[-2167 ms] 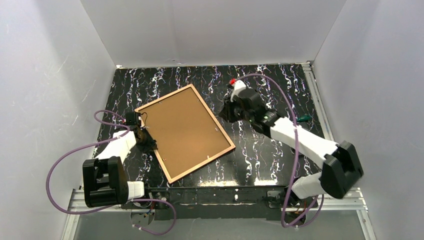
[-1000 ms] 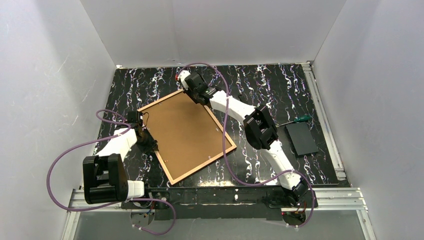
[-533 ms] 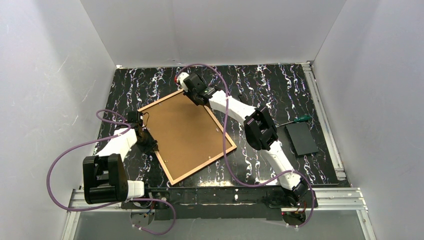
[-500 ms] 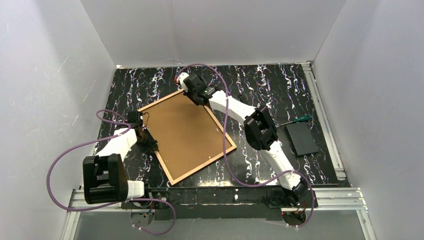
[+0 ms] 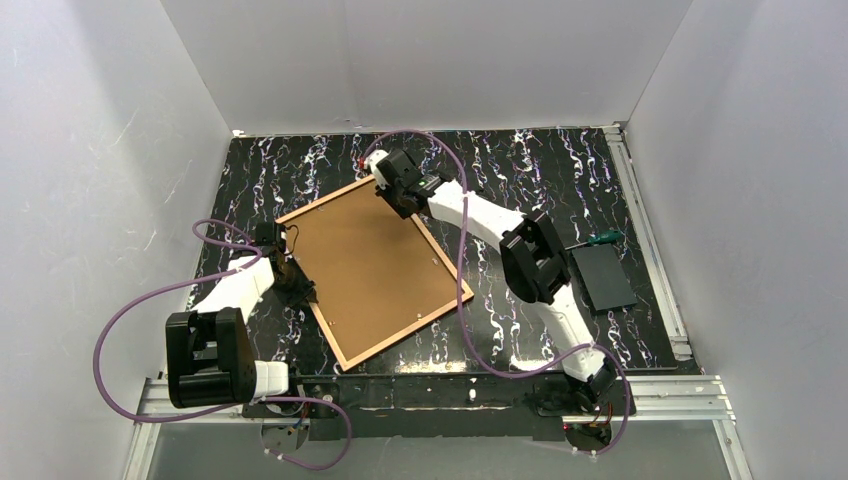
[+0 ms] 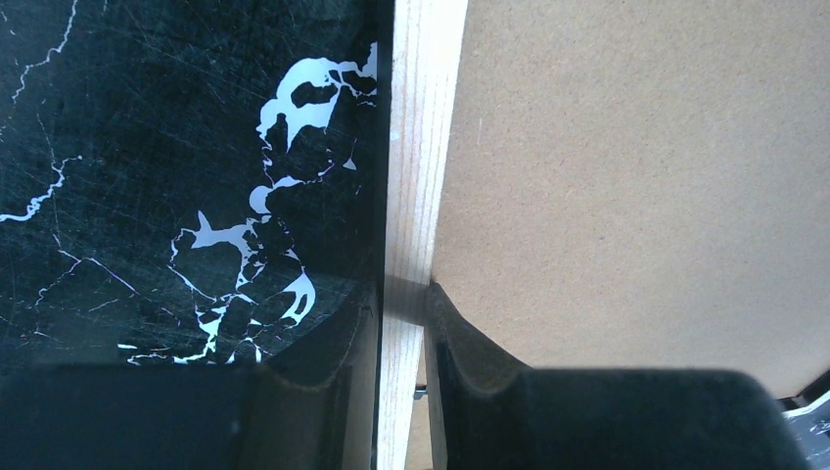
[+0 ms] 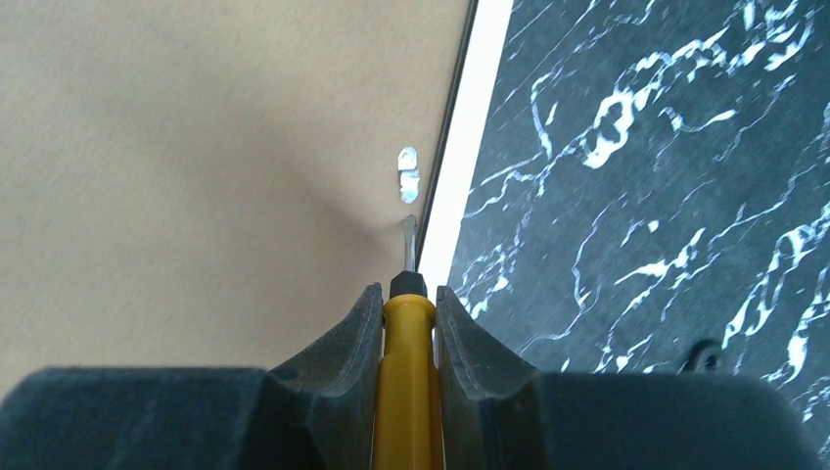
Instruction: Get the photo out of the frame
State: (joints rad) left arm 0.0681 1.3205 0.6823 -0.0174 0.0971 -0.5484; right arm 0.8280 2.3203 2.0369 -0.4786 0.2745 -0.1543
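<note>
Here the frame (image 5: 408,328) lies face-down on the bench (image 5: 560,170), with the photo (image 5: 370,265) brown back uppermost inside it. The left gripper (image 6: 401,299) pinches its rail. The right gripper (image 7: 408,294) clamps a yellow screwdriver (image 7: 406,328) beside its metal tab (image 7: 408,173).

The frame (image 5: 404,325) lies flat, face down, turned diagonally, its pale wood rim enclosing the photo (image 5: 365,265), brown fibreboard back up.

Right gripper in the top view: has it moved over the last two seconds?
Yes. The right gripper has swung left, away from the table's right rail, to the frame's far right edge, gripping a yellow screwdriver.
</note>
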